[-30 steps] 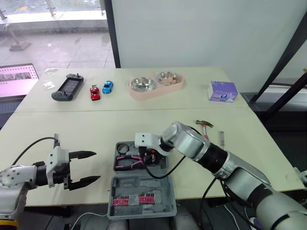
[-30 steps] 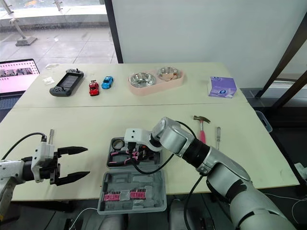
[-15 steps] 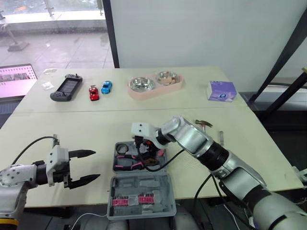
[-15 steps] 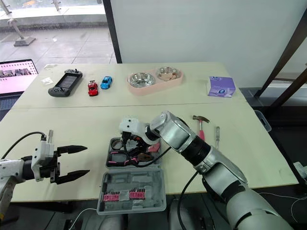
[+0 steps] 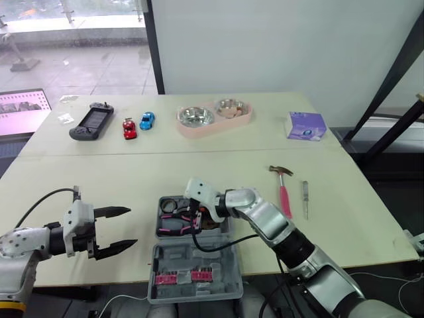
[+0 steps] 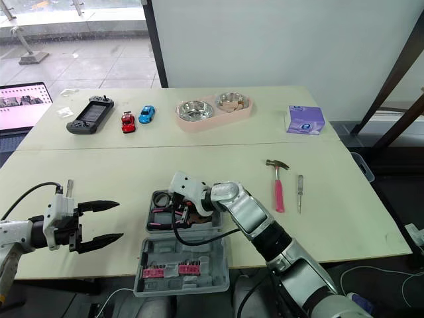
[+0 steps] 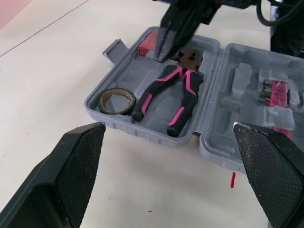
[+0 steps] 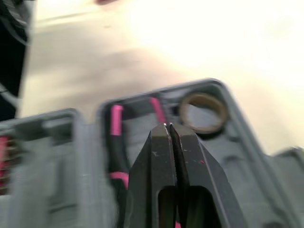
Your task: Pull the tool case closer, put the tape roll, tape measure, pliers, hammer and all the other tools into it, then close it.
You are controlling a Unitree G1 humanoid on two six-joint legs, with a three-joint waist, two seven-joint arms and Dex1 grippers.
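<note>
Tool case [image 5: 193, 260] lies open at the near edge of the table [image 5: 79, 179], hinge running left to right. My right pincer [image 8: 169, 127], fingers pressed together and empty, hangs over its tray by the head of the pliers [image 7: 166, 97]. My left pincer [image 5: 131, 228] gapes wide, empty, left of the case. The pliers lie crosswise, handles leftward; hammer [image 5: 285, 192] and screwdriver [image 5: 305, 192] lie right of it.

Left gripper [image 5: 132, 226] is hovering level, fingers spread wide apart; right gripper [image 8: 168, 127] is tilted nearer level than down, fingers pressed together.
</note>
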